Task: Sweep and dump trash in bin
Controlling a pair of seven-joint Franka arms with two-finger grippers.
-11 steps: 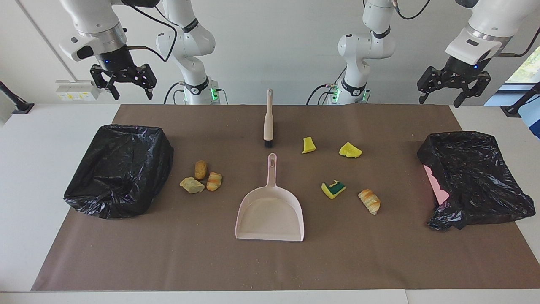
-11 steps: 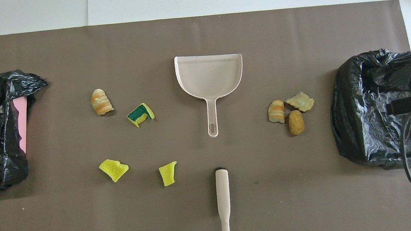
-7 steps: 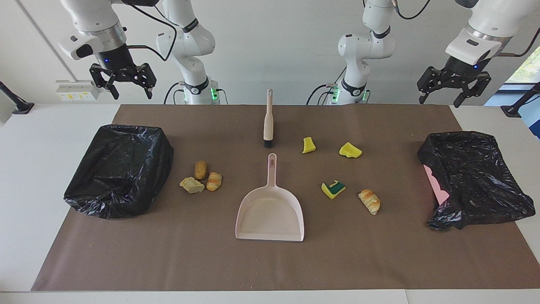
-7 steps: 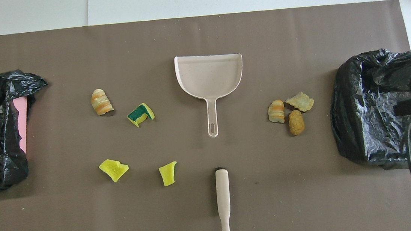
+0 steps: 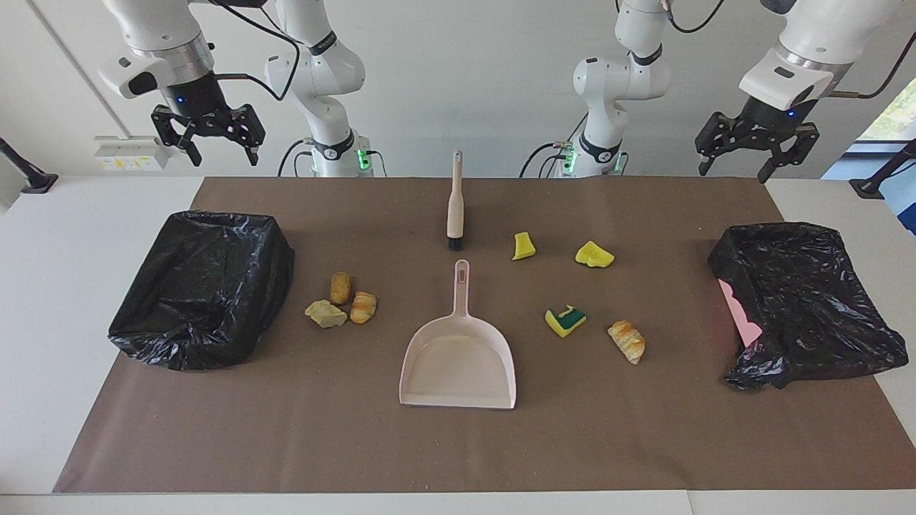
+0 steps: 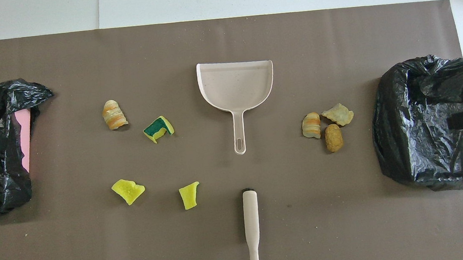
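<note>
Facing view: both arms were up at the robots' end, nothing picked yet.

Right gripper (image 5: 209, 140) hung with jaws spread and empty above the bin (image 5: 202, 286) at the right arm's end; left gripper (image 5: 751, 151) likewise, spread and empty, above the table's edge near the bin (image 5: 805, 300) at the left arm's end. Brush (image 5: 454, 207) lay nearest the robots at mid-table, bristles toward the dustpan (image 5: 459, 357), whose handle pointed back at it. Trash: two yellow chunks (image 5: 523, 246) (image 5: 594, 254) beside the brush, green-faced sponge (image 5: 565, 320) and a croissant piece (image 5: 627, 340) farther out; three brown scraps (image 5: 342, 300) sat just beside the right arm's bin. Judged step: pre-grasp. Next probably needs one gripper down on the brush handle, the other on the dustpan handle, then sweeping scraps into the pan mouth.
</note>
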